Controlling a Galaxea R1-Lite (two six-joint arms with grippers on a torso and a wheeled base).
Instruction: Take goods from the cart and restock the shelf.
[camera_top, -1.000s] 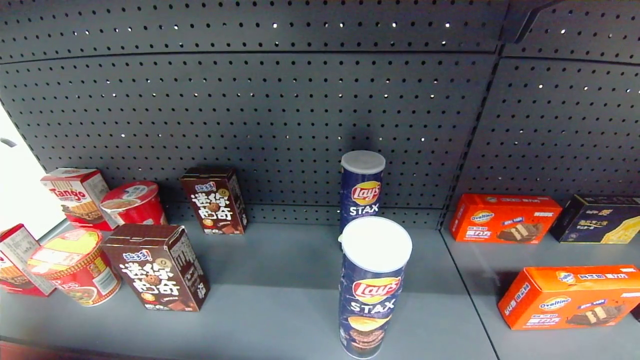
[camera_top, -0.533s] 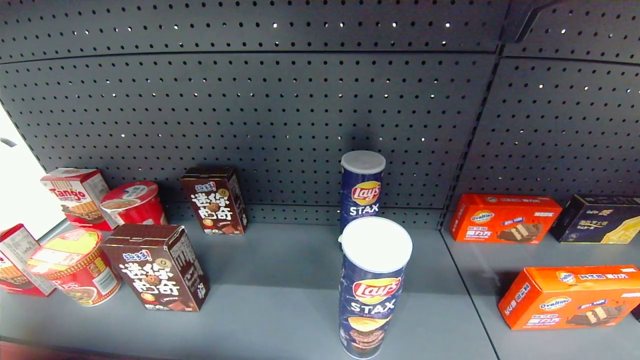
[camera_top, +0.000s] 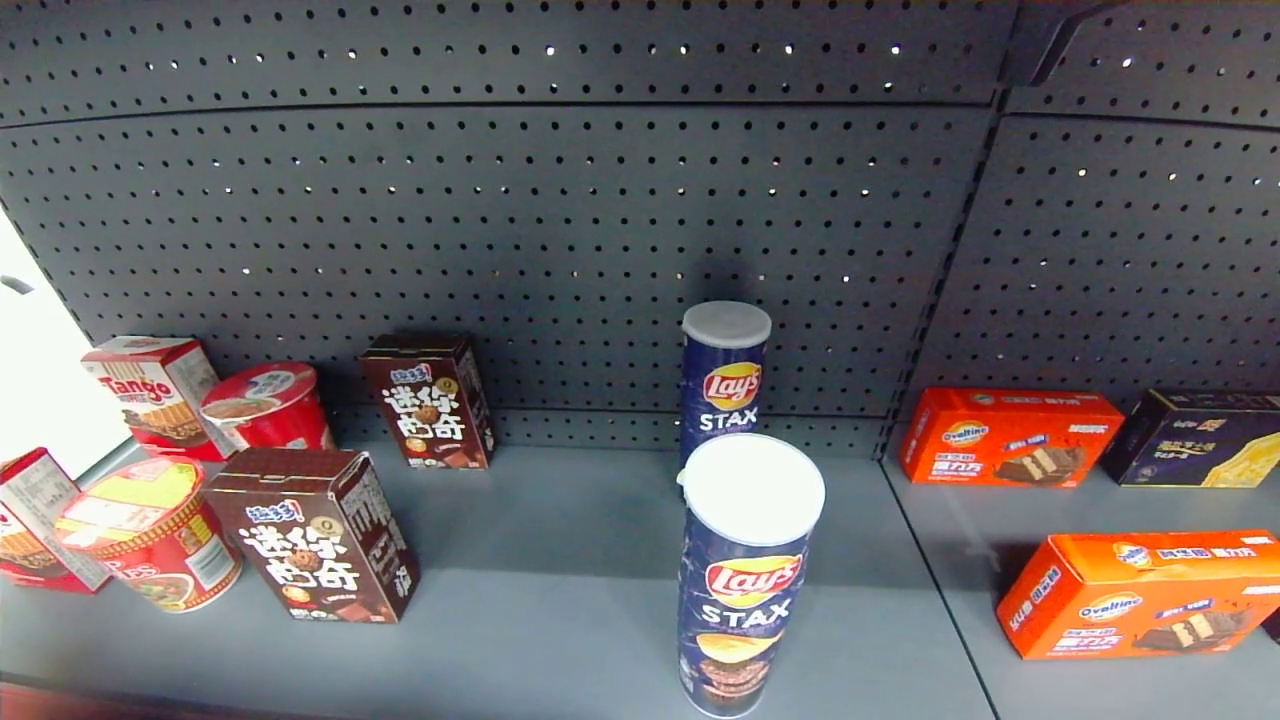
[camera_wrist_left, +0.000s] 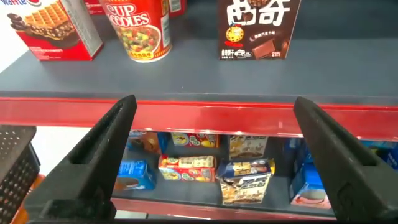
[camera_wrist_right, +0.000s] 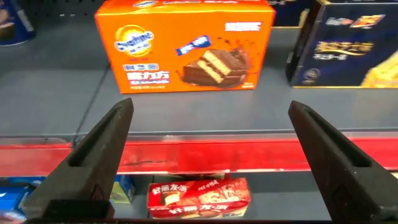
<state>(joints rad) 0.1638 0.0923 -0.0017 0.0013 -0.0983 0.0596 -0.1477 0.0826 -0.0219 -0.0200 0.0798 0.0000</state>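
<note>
Two tall blue chip cans stand on the grey shelf (camera_top: 560, 620), one at the front (camera_top: 745, 580) and one behind it (camera_top: 724, 375) by the pegboard. Left of them are two brown biscuit boxes (camera_top: 320, 535) (camera_top: 430, 400), red cup noodles (camera_top: 150, 535) and a wafer box (camera_top: 150, 390). Orange cake boxes (camera_top: 1140, 595) (camera_top: 1005, 435) lie on the right. My left gripper (camera_wrist_left: 214, 118) is open, in front of the shelf's red front edge (camera_wrist_left: 211, 118) below a brown box (camera_wrist_left: 258, 28). My right gripper (camera_wrist_right: 208, 118) is open, facing an orange box (camera_wrist_right: 186, 43).
A dark blue box (camera_top: 1190, 440) lies at the back right, also seen beside the orange box (camera_wrist_right: 348, 43). A lower shelf holds several small packages (camera_wrist_left: 205, 168) (camera_wrist_right: 199, 196). A black mesh basket edge (camera_wrist_left: 12, 168) is near the left gripper. Bare shelf lies between the brown boxes and the cans.
</note>
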